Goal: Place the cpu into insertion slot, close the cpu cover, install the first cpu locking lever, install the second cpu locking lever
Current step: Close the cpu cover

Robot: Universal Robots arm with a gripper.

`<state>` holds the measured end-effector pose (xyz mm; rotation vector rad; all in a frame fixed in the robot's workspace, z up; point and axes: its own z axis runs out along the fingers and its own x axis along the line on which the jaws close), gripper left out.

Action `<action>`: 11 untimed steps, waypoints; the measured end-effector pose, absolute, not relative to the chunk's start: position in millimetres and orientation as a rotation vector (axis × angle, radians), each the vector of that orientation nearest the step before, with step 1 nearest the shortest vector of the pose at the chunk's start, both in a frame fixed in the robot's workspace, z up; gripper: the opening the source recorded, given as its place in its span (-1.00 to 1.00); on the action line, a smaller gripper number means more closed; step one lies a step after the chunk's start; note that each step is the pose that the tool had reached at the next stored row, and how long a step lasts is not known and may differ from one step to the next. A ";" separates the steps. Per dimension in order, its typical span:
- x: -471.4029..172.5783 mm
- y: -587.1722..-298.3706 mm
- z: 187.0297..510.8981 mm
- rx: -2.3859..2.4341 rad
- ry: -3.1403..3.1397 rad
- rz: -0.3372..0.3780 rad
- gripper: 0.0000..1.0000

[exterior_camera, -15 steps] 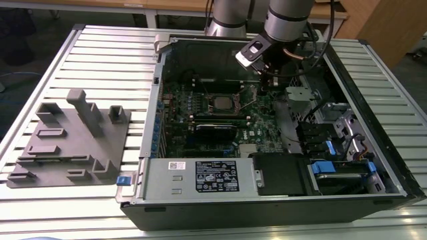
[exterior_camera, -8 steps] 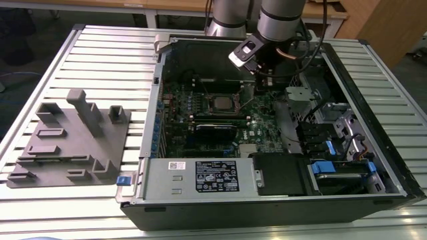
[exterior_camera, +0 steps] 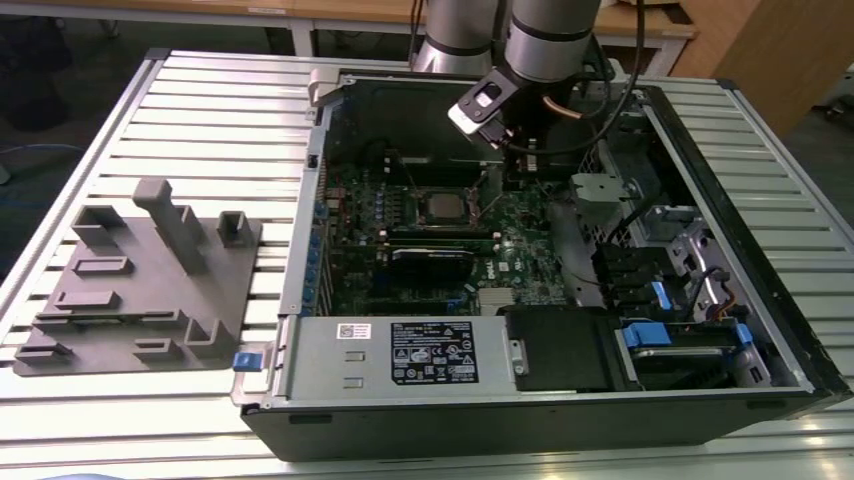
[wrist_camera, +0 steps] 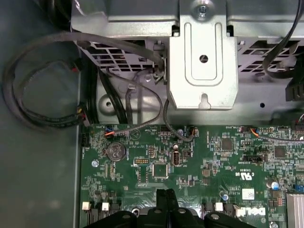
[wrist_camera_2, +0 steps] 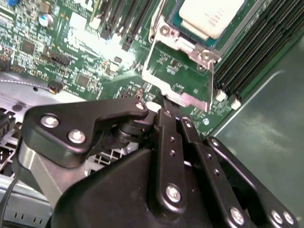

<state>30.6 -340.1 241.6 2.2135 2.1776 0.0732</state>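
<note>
On the exterior view's left, a grey moulded fixture (exterior_camera: 140, 280) with upright posts lies on the slatted metal bench (exterior_camera: 200, 110), at about 9 o'clock from the open computer case (exterior_camera: 534, 425). Along the case's near edge sits a grey box with a black label (exterior_camera: 400, 355).

Moving right, the green circuit board (exterior_camera: 521, 250) fills the case floor. The cpu (exterior_camera: 445, 205) lies flat in the insertion slot (wrist_camera_2: 166, 32) with its silver-grey face bare, at about 12 o'clock from the grey box. In the second wrist view the cpu cover (wrist_camera_2: 190, 99) is swung open, clear of the slot. It is hinged at the slot's rim, and the green board shows through its square cut-out.

The arm (exterior_camera: 541, 40) comes down from the far side of the case, at about 1 o'clock from the cpu. The pincer (wrist_camera_2: 165, 100) shows in both wrist views. Its black fingers (wrist_camera_2: 167, 128) are drawn together with no gap between them, and the tips are at the free edge of the cpu cover. I cannot tell whether they pinch that edge or merely touch it.

Further right, at about 3 o'clock from the grey box, are drive bays with blue tabs (exterior_camera: 645, 332). Black cables (wrist_camera: 42, 118) loop beside a silver bracket (wrist_camera: 203, 71).
</note>
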 end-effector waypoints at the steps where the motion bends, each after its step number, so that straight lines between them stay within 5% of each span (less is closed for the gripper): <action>1: 30.6 -340.1 241.6 2.214 2.178 0.073 -0.79; 11: 22.6 -340.2 241.5 2.215 2.179 0.079 -0.79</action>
